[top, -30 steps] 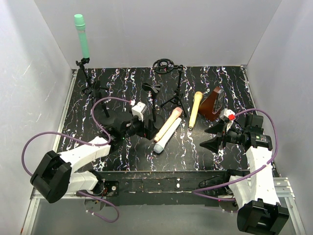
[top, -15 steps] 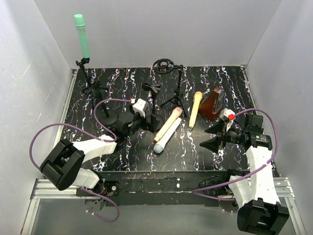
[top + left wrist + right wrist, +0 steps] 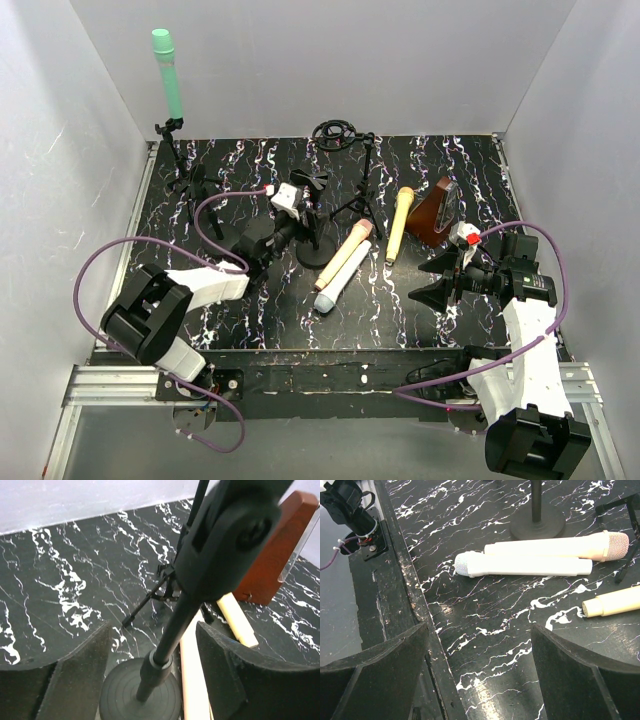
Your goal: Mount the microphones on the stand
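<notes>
The mint green microphone (image 3: 168, 75) stands upright in a stand (image 3: 174, 150) at the far left. The peach-pink microphone (image 3: 345, 255), white microphone (image 3: 342, 285) and yellow microphone (image 3: 399, 225) lie on the table's middle. My left gripper (image 3: 300, 222) is open, its fingers on either side of the pole (image 3: 170, 635) of a round-base stand (image 3: 135, 695), not touching it. The stand's clip (image 3: 225, 530) is empty. My right gripper (image 3: 425, 280) is open and empty, low over the table's near right; its wrist view shows the white microphone (image 3: 525, 566) and peach-pink microphone (image 3: 555, 546) ahead.
A black tripod stand (image 3: 362, 190) with a ring mount (image 3: 335, 132) stands at the back middle. A brown wedge-shaped object (image 3: 435, 212) sits right of the yellow microphone. The table's front edge (image 3: 405, 580) runs beside my right gripper.
My left gripper has moved away from the arm's base and to the right, up to the round-base stand, and now straddles its pole. The right arm has not moved.
</notes>
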Action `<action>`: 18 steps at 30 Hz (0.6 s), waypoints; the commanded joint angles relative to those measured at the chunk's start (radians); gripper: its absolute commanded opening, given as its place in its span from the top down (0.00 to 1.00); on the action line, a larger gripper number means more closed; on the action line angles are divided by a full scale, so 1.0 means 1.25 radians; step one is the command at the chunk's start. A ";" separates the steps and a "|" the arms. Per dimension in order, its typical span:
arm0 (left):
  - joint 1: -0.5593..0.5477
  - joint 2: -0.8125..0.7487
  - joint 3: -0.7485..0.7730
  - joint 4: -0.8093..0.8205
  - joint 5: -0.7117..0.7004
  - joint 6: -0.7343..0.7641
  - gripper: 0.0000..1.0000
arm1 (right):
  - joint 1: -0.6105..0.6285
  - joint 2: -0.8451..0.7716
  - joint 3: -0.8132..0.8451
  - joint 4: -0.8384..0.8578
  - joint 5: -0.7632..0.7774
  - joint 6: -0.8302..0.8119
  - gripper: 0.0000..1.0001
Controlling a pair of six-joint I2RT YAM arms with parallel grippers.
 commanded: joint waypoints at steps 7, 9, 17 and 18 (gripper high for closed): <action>0.006 0.028 0.074 0.017 0.008 0.040 0.69 | -0.003 -0.001 -0.006 0.016 0.002 -0.003 0.10; 0.006 0.030 0.081 0.011 0.008 0.057 0.74 | -0.003 -0.001 -0.006 0.016 0.000 -0.003 0.10; 0.016 -0.015 0.107 -0.064 -0.035 0.191 1.00 | -0.003 -0.002 -0.006 0.016 0.004 -0.003 0.10; 0.023 -0.029 0.108 -0.080 -0.034 0.205 1.00 | -0.003 -0.003 -0.006 0.017 0.004 -0.003 0.10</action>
